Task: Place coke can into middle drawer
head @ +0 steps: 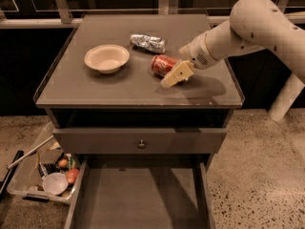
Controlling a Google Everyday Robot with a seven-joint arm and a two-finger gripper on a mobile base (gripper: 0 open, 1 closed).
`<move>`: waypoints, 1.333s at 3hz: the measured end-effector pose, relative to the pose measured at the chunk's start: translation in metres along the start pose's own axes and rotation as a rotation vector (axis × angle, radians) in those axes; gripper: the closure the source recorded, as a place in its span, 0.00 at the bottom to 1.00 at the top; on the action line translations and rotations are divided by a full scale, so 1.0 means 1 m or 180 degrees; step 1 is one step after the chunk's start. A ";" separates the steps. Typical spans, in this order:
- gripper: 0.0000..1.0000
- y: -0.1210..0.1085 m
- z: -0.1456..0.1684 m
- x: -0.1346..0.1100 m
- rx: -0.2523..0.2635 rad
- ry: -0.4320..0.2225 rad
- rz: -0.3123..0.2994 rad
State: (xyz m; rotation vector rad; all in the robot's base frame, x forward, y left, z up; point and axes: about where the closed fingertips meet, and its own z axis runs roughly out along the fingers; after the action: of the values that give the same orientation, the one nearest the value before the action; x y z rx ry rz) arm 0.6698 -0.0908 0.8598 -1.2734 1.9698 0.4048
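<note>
The red coke can [162, 64] lies on its side on the cabinet top [95, 87], right of centre. My gripper [172, 73] comes in from the right on the white arm [248, 27] and is right at the can's right end, low over the top. The can still rests on the surface. The middle drawer [138, 199] stands pulled out at the bottom of the view, showing a bare grey floor and low side walls.
A cream bowl [106, 57] sits left of the can. A crumpled silver-grey can [148, 43] lies just behind it. A closed drawer front with a small knob [141, 143] is above the open drawer. A clear bin of clutter [45, 175] stands on the floor at left.
</note>
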 end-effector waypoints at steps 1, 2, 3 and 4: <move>0.35 0.000 0.000 0.000 0.0000 0.0000 0.0000; 0.59 0.000 0.000 0.000 0.0000 0.0000 0.0000; 0.82 0.000 0.000 0.000 -0.0001 0.0000 0.0000; 1.00 0.000 0.000 0.000 -0.0003 0.0000 -0.0001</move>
State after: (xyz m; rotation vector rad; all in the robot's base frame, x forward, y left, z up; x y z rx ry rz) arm 0.6696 -0.0905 0.8596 -1.2744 1.9697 0.4055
